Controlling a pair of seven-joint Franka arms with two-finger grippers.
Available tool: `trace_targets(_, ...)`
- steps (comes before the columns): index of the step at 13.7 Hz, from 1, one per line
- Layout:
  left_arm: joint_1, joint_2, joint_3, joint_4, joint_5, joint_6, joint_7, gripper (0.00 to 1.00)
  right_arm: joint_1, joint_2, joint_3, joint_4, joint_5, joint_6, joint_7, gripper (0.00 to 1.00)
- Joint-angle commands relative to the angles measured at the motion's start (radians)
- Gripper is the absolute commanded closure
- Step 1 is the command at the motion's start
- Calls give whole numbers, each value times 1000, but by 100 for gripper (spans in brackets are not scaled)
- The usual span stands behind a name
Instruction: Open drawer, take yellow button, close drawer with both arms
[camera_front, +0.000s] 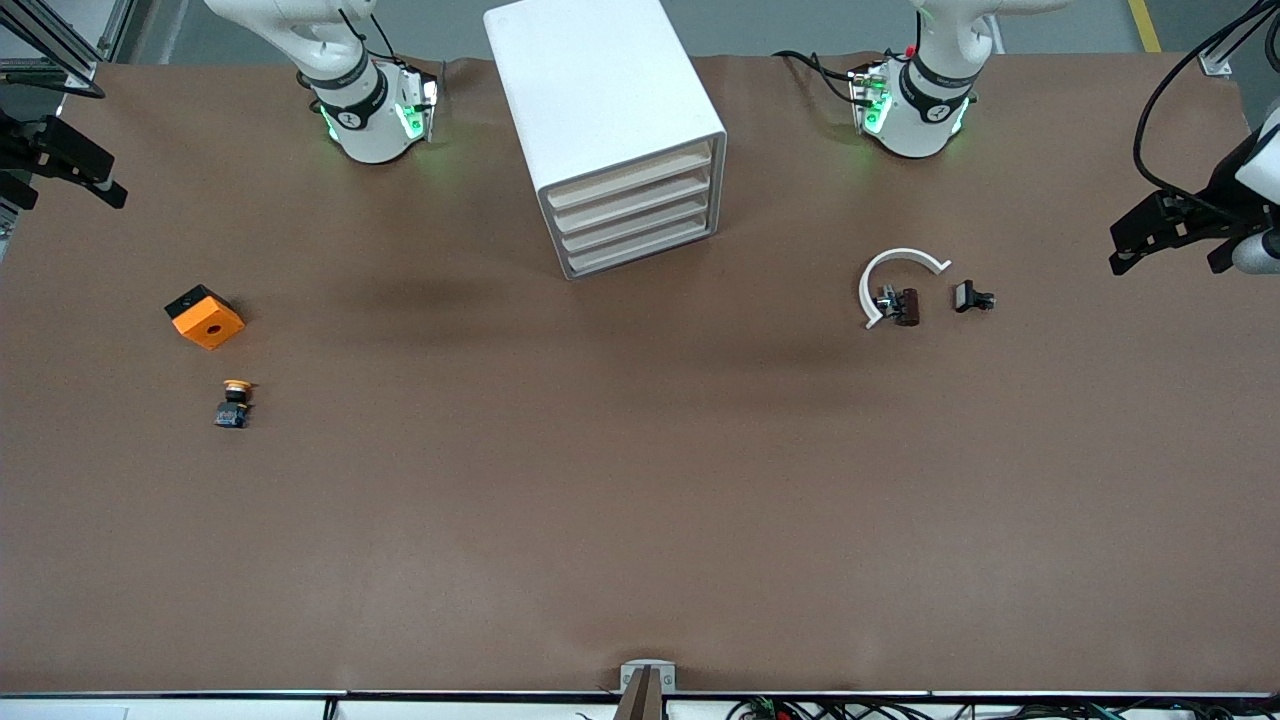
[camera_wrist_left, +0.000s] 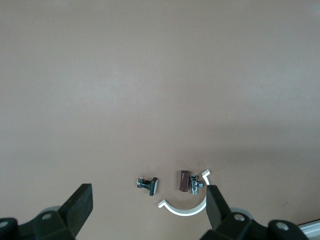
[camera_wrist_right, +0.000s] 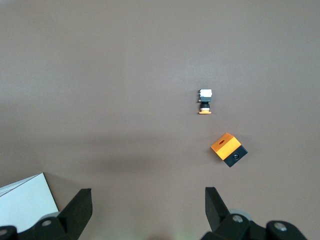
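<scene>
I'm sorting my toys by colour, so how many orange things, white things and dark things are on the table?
Orange: 2, the block and the button with its orange cap.
White: 2, the drawer cabinet and the curved band.
Dark: 2, the brown part and the black part.
Total: 6.

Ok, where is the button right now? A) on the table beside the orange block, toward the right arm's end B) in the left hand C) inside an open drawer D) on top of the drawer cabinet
A: the button lies on the bare table, a little nearer the front camera than the orange block; all the cabinet drawers are shut.
</scene>
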Motion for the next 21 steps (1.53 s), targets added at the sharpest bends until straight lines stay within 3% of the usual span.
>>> trace_targets(1, 4, -46, -1, -17, -23, -5, -19, 0, -8, 11, 7, 17, 4, 5, -3, 0)
trace_targets(6, 7, -147, 2, -156, -50, 96, -19, 0, -8, 11, 7, 15, 6, 3, -3, 0)
trace_targets(21, 1, -121, 1, -93, -49, -48, -31, 0, -9, 11, 7, 15, 7, 3, -3, 0)
